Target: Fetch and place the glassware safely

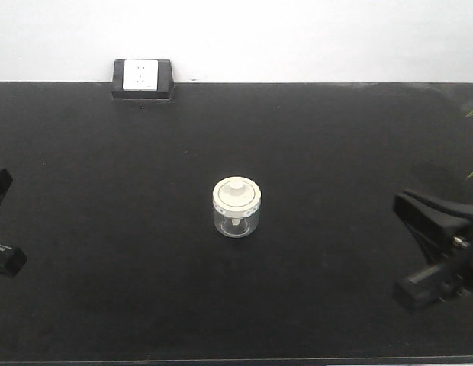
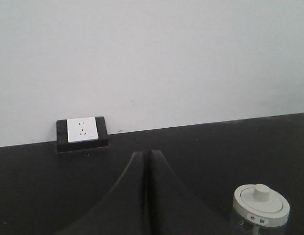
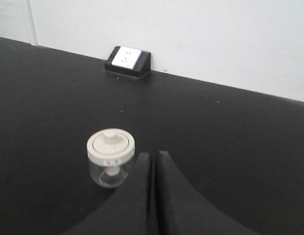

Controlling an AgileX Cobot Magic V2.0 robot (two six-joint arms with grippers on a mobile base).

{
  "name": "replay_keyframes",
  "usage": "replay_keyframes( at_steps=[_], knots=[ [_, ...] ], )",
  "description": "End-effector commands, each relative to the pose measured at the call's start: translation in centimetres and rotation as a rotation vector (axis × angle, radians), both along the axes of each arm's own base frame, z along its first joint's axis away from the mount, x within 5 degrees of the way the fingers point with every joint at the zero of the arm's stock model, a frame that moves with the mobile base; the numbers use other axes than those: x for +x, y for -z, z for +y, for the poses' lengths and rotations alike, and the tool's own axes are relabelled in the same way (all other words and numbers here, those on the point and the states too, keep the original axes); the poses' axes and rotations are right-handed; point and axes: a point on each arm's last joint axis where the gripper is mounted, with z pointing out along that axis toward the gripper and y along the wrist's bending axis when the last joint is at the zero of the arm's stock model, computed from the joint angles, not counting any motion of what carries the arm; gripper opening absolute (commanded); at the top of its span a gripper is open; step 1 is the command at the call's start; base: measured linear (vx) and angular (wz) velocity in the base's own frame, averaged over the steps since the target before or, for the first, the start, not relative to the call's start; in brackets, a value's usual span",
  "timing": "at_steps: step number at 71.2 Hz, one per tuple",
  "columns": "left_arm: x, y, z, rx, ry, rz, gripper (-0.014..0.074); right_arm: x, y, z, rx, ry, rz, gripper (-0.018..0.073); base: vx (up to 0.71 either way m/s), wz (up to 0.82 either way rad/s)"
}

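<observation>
Jar (image 1: 236, 208) stands mid-counter (image 1: 107, 229), untouched; left gripper (image 2: 146, 155) and right gripper (image 3: 155, 155) are closed; fetching not begun.

A bare test room or lab: a black desk (image 1: 313, 152) against a plain white wall (image 1: 297, 38), with a boxed wall socket (image 1: 142, 78) at its back edge.

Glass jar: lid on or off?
On. The cream lid sits flat on the upright glass jar, knob up, in all three views.
</observation>
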Motion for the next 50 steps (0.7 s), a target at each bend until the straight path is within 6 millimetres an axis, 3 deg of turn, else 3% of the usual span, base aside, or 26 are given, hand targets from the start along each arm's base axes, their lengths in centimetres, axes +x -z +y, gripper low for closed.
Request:
replay_keyframes(
  at_steps=[1, 18, 50],
  knots=[
    [0.0, -1.7, -0.2, -0.045, 0.025, -0.097, -0.0007, -1.3, -1.3, -0.7, -0.001, 0.015, -0.029, -0.0003, 0.0, 0.0],
    [0.0, -1.7, -0.2, -0.045, 0.025, -0.097, -0.0007, -3.3, -1.8, -1.8, -0.006, 0.033, -0.045, -0.0003, 0.0, 0.0],
    [0.0, -1.6, -0.2, -0.044, 0.023, -0.093, -0.0007, -3.6, -2.2, -1.9, 0.003, 0.029, -0.085, -0.0003, 0.0, 0.0]
  ],
)
